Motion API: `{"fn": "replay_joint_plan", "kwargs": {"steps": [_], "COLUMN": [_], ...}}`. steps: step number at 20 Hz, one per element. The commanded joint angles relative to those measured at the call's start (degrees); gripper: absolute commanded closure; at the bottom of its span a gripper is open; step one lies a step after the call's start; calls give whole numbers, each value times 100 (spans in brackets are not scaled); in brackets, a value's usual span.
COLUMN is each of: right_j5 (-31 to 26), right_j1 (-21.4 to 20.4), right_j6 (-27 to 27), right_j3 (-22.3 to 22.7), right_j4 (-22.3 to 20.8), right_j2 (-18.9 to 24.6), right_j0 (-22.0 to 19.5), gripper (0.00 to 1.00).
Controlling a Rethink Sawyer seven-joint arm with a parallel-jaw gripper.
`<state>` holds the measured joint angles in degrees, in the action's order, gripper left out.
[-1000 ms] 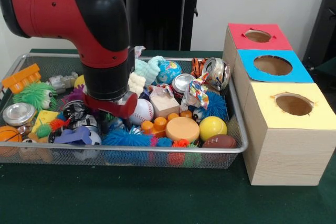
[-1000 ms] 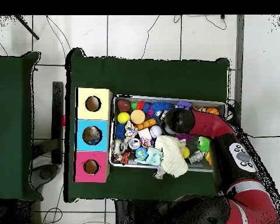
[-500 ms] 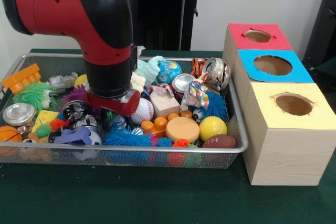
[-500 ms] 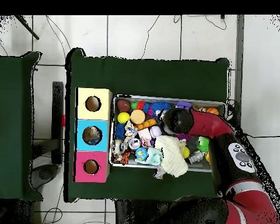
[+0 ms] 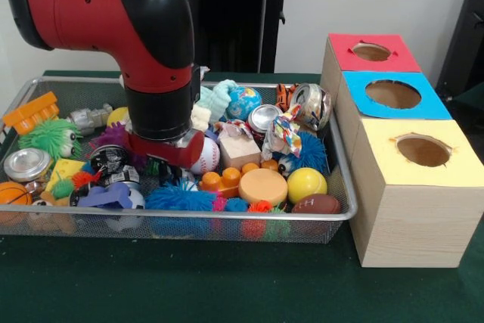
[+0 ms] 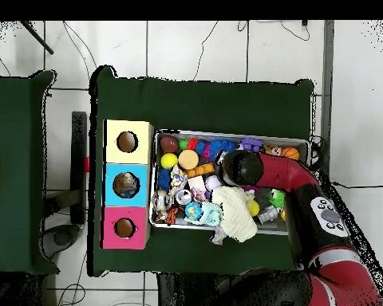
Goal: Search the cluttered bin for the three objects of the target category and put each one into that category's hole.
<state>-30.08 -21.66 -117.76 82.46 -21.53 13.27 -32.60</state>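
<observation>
A wire mesh bin [image 5: 344, 213] holds a heap of toys: a baseball [image 5: 207, 159], a yellow ball [image 5: 306, 184], a brown football [image 5: 316, 204], a globe ball [image 5: 243, 102], metal cans [image 5: 311, 104] and a blue spiky ball [image 5: 180, 199]. To the right of the bin stand a red box [image 5: 370, 52], a blue box [image 5: 393, 94] and a yellow box [image 5: 422, 151], each with a round hole on top. My gripper [image 5: 168, 159] is lowered into the clutter just left of the baseball. Its tip is buried among the toys. From above, the arm's black wrist [image 6: 241, 166] covers the bin's middle.
An orange disc [image 5: 262, 185], a wooden block [image 5: 238, 149], a green fuzzy toy [image 5: 51, 138], a small basketball [image 5: 11, 194] and a purple toy [image 5: 110, 196] crowd the bin. A pale cloth [image 6: 236, 221] lies over the bin's rim near the robot. Green cloth [image 5: 227, 285] covers the table.
The arm has crept a little to the right in the front view, closer to the baseball and the boxes, staying low in the bin.
</observation>
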Motion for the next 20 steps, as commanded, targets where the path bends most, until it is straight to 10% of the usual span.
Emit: {"fn": "replay_joint_plan", "kwargs": {"steps": [1,8,14,20], "right_j5": [175,-1,-1037,-1045], "right_j1": [209,192,-915,-1016], "right_j6": [213,292,372,400], "right_j3": [502,508,1092,1293], "right_j4": [-287,-247,218,292], "right_j2": [211,243,368,452], "right_j0": [74,76,100,-11], "gripper": [100,100,100,100]}}
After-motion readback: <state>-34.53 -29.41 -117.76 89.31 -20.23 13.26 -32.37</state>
